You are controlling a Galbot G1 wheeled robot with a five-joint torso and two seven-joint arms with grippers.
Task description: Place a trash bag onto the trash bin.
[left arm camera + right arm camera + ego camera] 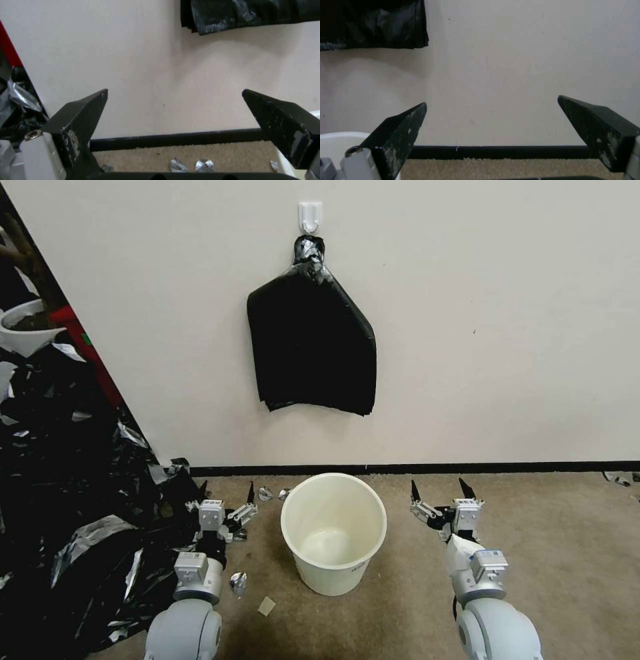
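The trash bin (333, 532) stands on the carpet just before the wall, uncovered and showing its pale inside. Straight above it hangs a bundle of black bags (312, 347) from a white hook (310, 216) — taped at the neck. Left of the bin, the left gripper (227, 491) is held low with fingers spread; right of it, the right gripper (439, 489) likewise. Farther left of the bin lies a heap of black plastic (67, 500) — crumpled, shiny.
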